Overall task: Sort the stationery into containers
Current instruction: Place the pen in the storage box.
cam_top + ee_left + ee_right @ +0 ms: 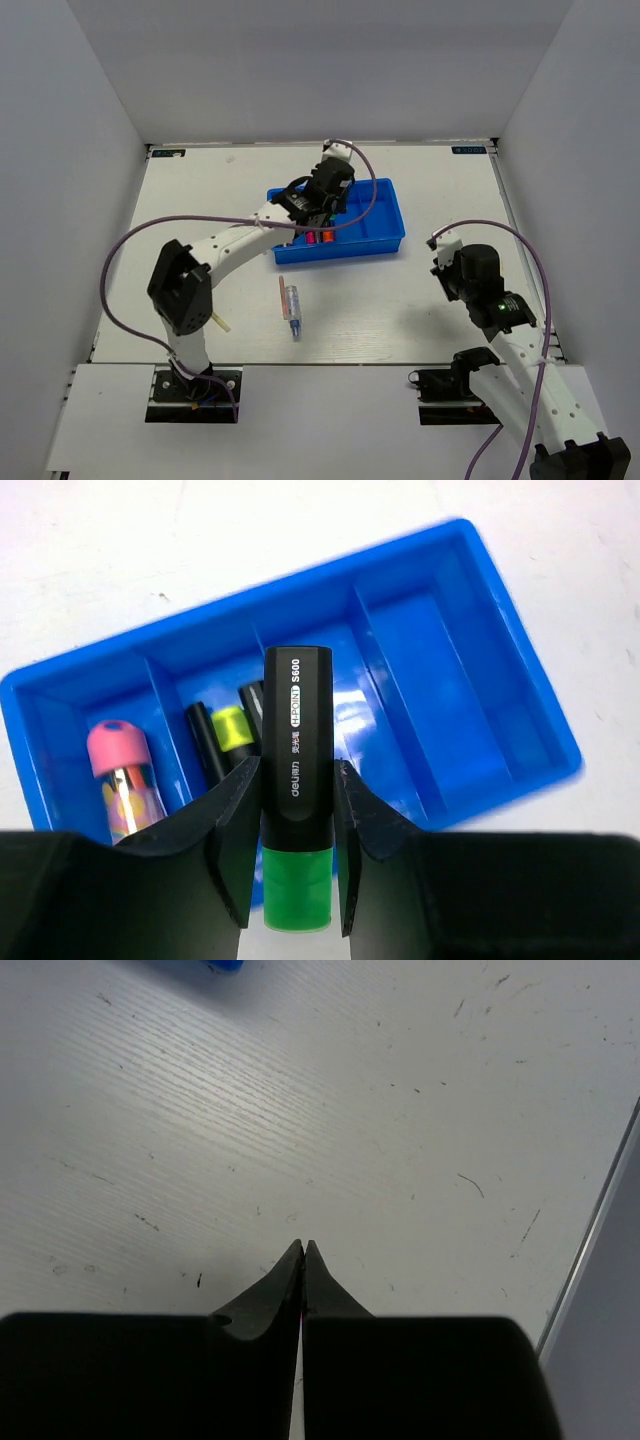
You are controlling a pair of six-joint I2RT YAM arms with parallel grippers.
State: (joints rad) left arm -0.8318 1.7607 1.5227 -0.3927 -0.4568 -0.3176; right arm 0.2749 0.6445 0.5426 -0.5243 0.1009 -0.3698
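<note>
Over tray point(470, 680), highlighter point(297, 720) in left hand point(296, 772)

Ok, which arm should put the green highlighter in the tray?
Left. The left gripper holds the green highlighter directly above the blue tray; the right gripper is shut over the table, off the tray.

Light's bright and flat from above in the overhead shot. The white walls point(300, 70) bounce it around, so there are only soft grey shadows on the table point(380, 300). Left wrist cam: white glare streaks on the floor of the blue tray point(480, 670), lettering on the green-ended highlighter point(297, 770) crisp, tray rim a bit soft. Right wrist cam: pale sheen across the tabletop upper left, and the right gripper point(303, 1250) is just a black silhouette, no detail.
</note>
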